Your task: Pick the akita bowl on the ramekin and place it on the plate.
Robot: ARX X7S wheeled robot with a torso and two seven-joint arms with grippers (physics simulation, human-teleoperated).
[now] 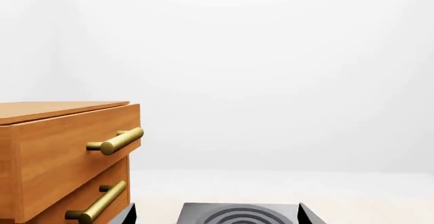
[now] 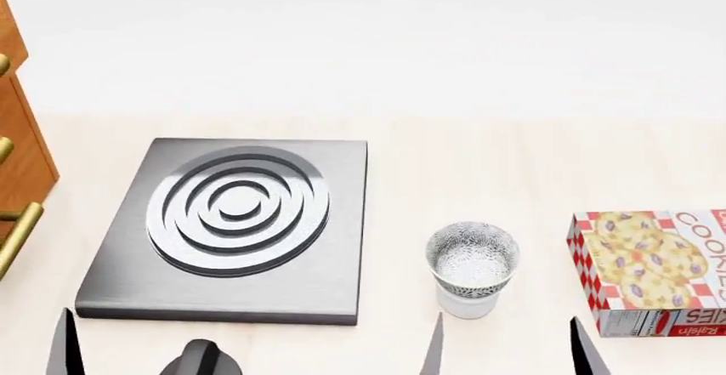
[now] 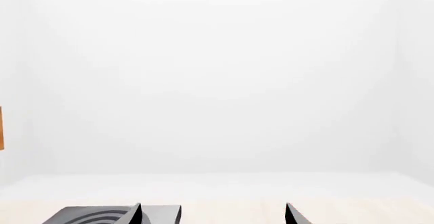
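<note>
The akita bowl, speckled black and white with a pale inside, sits upright in the white ramekin on the pale table, right of centre in the head view. My right gripper is open just in front of them, its fingertips apart at the bottom edge. Far to the bowl's left, my left gripper is also open, in front of the grey burner slab. Both wrist views show an open gripper, left gripper and right gripper, with nothing between the fingers. The plate is out of view.
A grey square burner slab with concentric rings lies left of the bowl, also the slab and the slab. A cookie box lies at the right. A wooden drawer cabinet with brass handles stands at the far left, the cabinet.
</note>
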